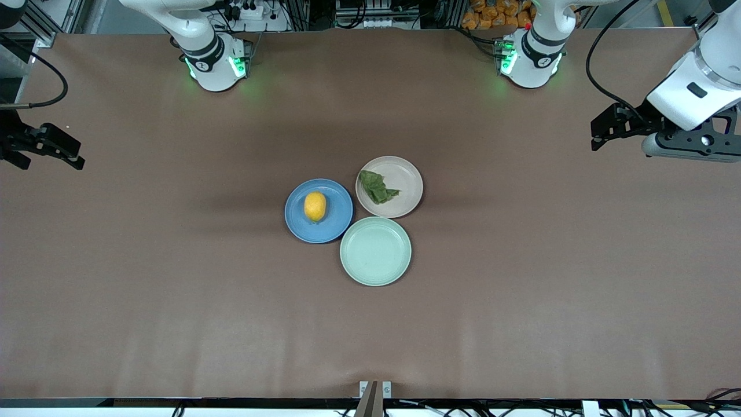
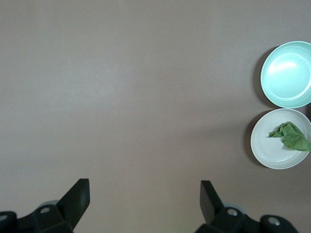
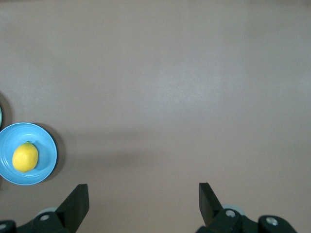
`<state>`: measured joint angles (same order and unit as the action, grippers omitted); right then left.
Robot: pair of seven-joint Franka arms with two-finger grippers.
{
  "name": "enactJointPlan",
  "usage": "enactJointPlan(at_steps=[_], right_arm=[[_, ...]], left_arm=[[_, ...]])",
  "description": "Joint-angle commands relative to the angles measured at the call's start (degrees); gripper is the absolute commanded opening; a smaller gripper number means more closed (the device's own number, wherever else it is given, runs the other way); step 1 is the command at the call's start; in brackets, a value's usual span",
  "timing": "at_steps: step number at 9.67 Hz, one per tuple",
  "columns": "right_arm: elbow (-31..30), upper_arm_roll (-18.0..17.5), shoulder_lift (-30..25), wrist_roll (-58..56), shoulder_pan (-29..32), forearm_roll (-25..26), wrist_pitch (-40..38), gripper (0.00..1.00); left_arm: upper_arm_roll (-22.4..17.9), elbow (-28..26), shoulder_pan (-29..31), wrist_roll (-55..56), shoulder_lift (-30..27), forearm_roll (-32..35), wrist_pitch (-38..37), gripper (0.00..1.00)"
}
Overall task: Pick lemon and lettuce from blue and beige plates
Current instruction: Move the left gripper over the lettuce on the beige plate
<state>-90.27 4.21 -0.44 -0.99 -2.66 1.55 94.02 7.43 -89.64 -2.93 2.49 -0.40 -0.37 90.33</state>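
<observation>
With the lemon (image 1: 315,206) on the blue plate (image 1: 336,229) and the lettuce (image 1: 377,186) on the beige plate (image 1: 405,174) mid-surface, both empty, wide-open pincers, left pincer (image 2: 145,195) and right pincer (image 3: 143,197), should descend centred, each straddling its item.

Three plates are clustered mid-table, rims touching or nearly so. The lemon (image 1: 315,206) is seated on the blue plate (image 1: 319,210), toward the right arm's end. The lettuce (image 1: 377,186) is laid on the beige plate (image 1: 389,186). The mint-green plate (image 1: 375,251) is nearest the front camera. The left gripper (image 1: 599,136) and right gripper (image 1: 72,155) are held open over bare table at opposite ends, both arms waiting.
</observation>
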Motion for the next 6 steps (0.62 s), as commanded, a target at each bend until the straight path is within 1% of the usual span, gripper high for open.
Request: enactJointPlan(at_steps=[1, 4, 5, 6], right_arm=[[1.9, 0.2, 1.0, 0.0, -0.2, 0.8, -1.2, 1.00], [1.9, 0.2, 1.0, 0.0, 0.1, 0.8, -1.2, 1.00], [1.9, 0.2, 1.0, 0.0, 0.3, 0.8, -1.2, 1.00], [1.9, 0.2, 1.0, 0.0, 0.3, 0.8, -1.2, 1.00]], left_arm=[[0.0, 0.3, 0.1, -1.1, 0.0, -1.7, -0.2, 1.00], [0.4, 0.2, -0.1, 0.0, 0.5, -1.7, -0.2, 1.00], [0.5, -0.2, 0.0, 1.9, 1.2, -2.3, -0.2, 1.00], [0.5, -1.1, -0.1, 4.4, 1.7, -5.4, -0.2, 1.00]])
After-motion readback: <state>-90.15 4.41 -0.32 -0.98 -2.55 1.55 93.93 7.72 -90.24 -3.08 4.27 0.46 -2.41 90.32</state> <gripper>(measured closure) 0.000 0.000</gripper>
